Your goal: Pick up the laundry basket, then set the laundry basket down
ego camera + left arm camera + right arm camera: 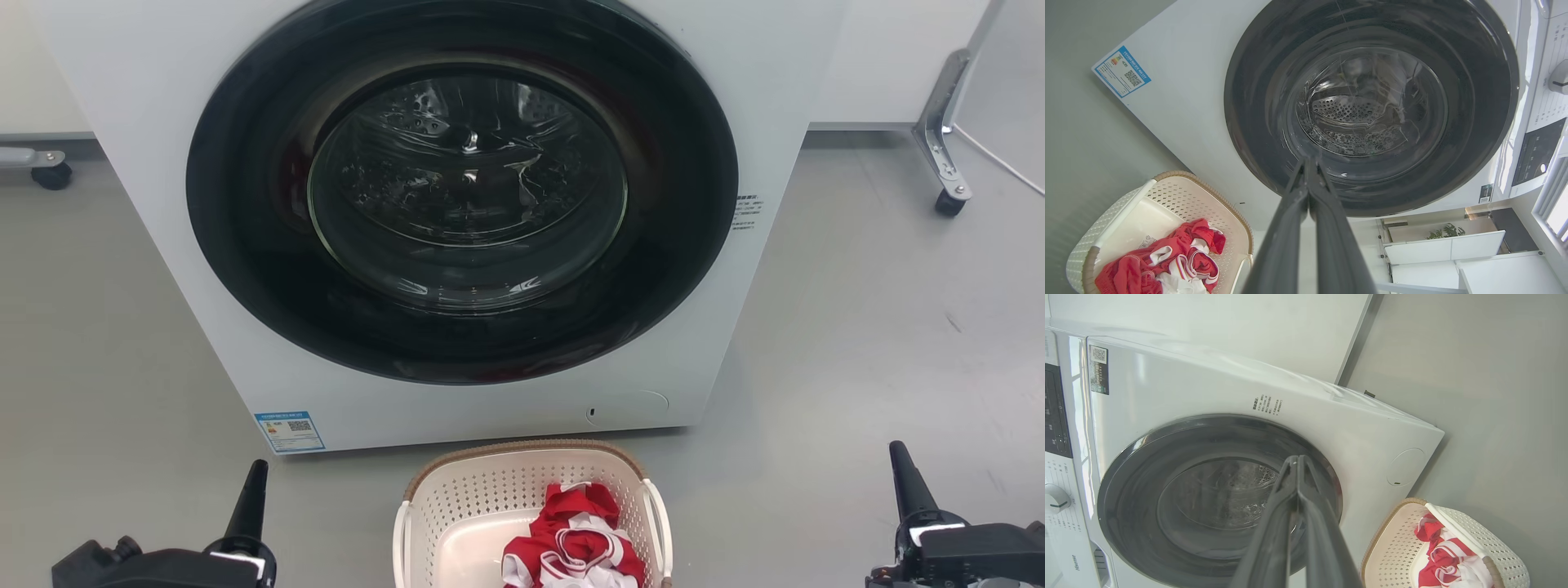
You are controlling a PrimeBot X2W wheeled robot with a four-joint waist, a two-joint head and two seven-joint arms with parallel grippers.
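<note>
On the floor (857, 327) just before the washer (122, 122), basket (490, 490) sits upright, red-white clothes (571, 539) inside. Left fingers (249, 506) and right fingers (908, 486) pressed together, empty, flanking it, apart. Fits before pickup or after setdown; any lift wants both handles (658, 523), kept level.

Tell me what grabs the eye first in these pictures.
The white washer with its big dark round door dominates the head view, closed and facing the robot. On the floor just before it sits the laundry basket, with a bright red and white garment inside. The left gripper and right gripper flank the basket, both shut and apart from it.
</note>
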